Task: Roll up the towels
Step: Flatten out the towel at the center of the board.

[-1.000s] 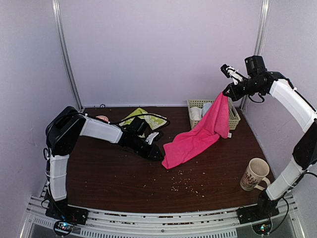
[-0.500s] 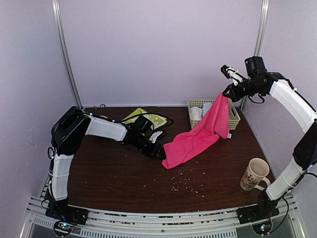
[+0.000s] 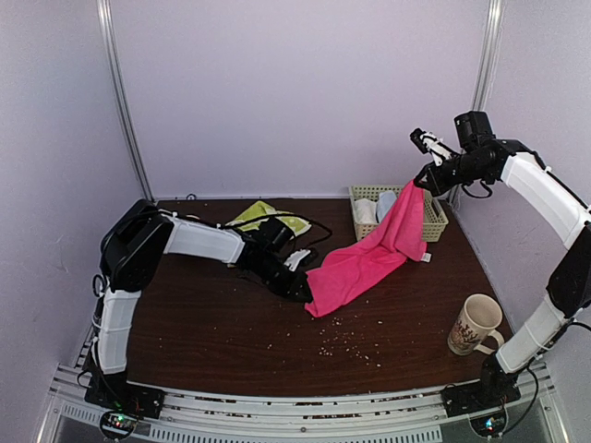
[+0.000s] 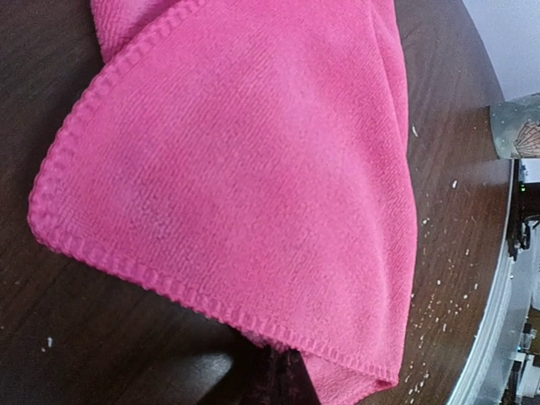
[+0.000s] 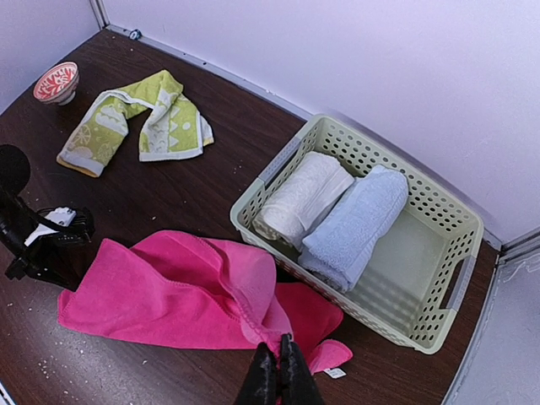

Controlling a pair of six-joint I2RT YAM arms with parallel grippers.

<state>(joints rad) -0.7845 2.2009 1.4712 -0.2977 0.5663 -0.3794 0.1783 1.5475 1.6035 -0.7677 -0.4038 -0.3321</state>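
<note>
The long hot-pink towel (image 3: 369, 258) hangs at a slant from my raised right gripper (image 3: 420, 181) down to the table. That gripper (image 5: 279, 369) is shut on the towel's top corner (image 5: 253, 291). The towel's lower end lies on the dark wood, where my left gripper (image 3: 303, 292) sits low against its hemmed edge. In the left wrist view the pink towel (image 4: 245, 177) fills the picture, and the shut dark fingers (image 4: 283, 375) pinch its hem from below. The yellow-green patterned towel (image 3: 268, 220) lies flat and crumpled at the back left (image 5: 135, 118).
A pale green basket (image 3: 436, 221) at the back right holds a rolled white cloth (image 5: 304, 194) and a rolled light-blue cloth (image 5: 354, 224). A patterned mug (image 3: 476, 323) stands at the front right. A small red bowl (image 5: 57, 82) sits at the back left. Crumbs (image 3: 342, 343) dot the table's front.
My left arm has slid to the right onto the pink towel's lower corner and its jaws have closed there. The right gripper still holds the top corner up, barely moved.
</note>
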